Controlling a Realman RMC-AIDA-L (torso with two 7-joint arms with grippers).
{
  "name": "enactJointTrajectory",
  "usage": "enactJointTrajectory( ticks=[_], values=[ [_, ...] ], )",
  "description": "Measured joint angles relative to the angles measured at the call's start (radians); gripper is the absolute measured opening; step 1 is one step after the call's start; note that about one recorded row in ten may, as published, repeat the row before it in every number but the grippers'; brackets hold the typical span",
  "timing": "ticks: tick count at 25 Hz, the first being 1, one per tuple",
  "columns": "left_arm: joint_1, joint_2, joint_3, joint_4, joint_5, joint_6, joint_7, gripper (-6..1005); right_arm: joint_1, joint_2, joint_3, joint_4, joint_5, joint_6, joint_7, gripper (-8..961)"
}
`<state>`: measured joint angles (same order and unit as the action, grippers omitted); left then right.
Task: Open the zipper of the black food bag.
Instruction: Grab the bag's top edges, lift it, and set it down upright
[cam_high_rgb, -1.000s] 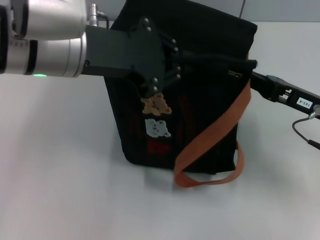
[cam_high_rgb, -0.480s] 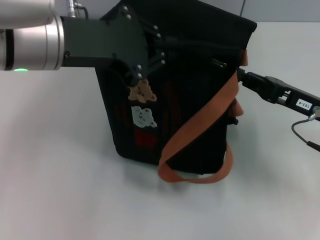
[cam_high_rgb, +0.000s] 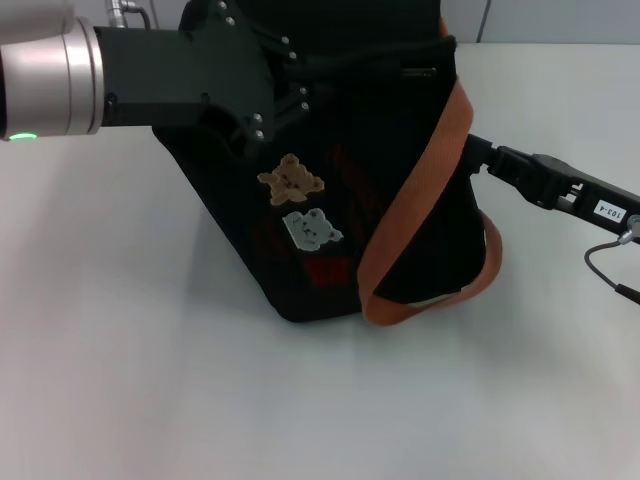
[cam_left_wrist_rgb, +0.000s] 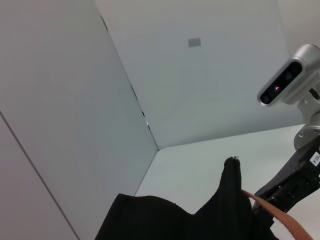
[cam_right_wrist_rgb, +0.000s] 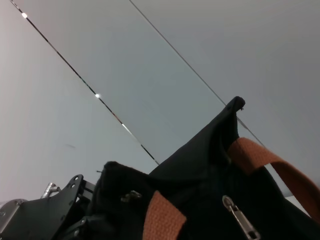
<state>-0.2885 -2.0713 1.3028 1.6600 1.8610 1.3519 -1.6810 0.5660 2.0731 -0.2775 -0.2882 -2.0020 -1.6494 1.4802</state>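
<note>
Bag (cam_high_rgb: 330, 200) shifted left and tipped since earlier frame; left end effector (cam_high_rgb: 262, 95) pulled left with it, apparently clamped on top edge. Zipper (cam_high_rgb: 380, 62) runs left-right along top, upper centre. Right end effector (cam_high_rgb: 470, 155) at bag's right side, grip cannot tell. You: left nearer zipper.

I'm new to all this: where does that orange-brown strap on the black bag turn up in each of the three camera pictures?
Head view: the orange-brown strap runs diagonally down the bag's front, looping at its base.
Left wrist view: a sliver of the strap shows at the lower right corner.
Right wrist view: the strap crosses the bag's lower part.
Shared landmark: the black food bag.
</note>
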Motion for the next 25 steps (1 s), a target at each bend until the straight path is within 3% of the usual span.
enactJointTrajectory(
  ticks=[6,10,14,19,25],
  values=[
    [0.014,0.001,-0.002,0.0,-0.021,0.002,0.02,108,-0.001,0.001,0.004,-0.008,0.011,0.011,-0.02,1],
    [0.017,0.0,-0.002,0.0,-0.024,0.003,0.021,108,-0.009,0.002,0.005,-0.024,0.043,0.012,-0.151,1],
    [0.018,-0.001,0.003,-0.001,-0.026,0.002,0.021,109,-0.014,0.009,0.005,-0.02,0.077,0.029,-0.392,58],
    [0.019,-0.001,0.005,-0.028,-0.051,0.001,0.021,109,-0.034,0.012,0.005,0.078,0.173,0.077,-0.8,153],
    [0.015,0.0,0.003,-0.052,-0.08,0.004,0.021,110,-0.019,0.014,0.016,0.185,0.2,0.173,-1.144,212]
  ],
)
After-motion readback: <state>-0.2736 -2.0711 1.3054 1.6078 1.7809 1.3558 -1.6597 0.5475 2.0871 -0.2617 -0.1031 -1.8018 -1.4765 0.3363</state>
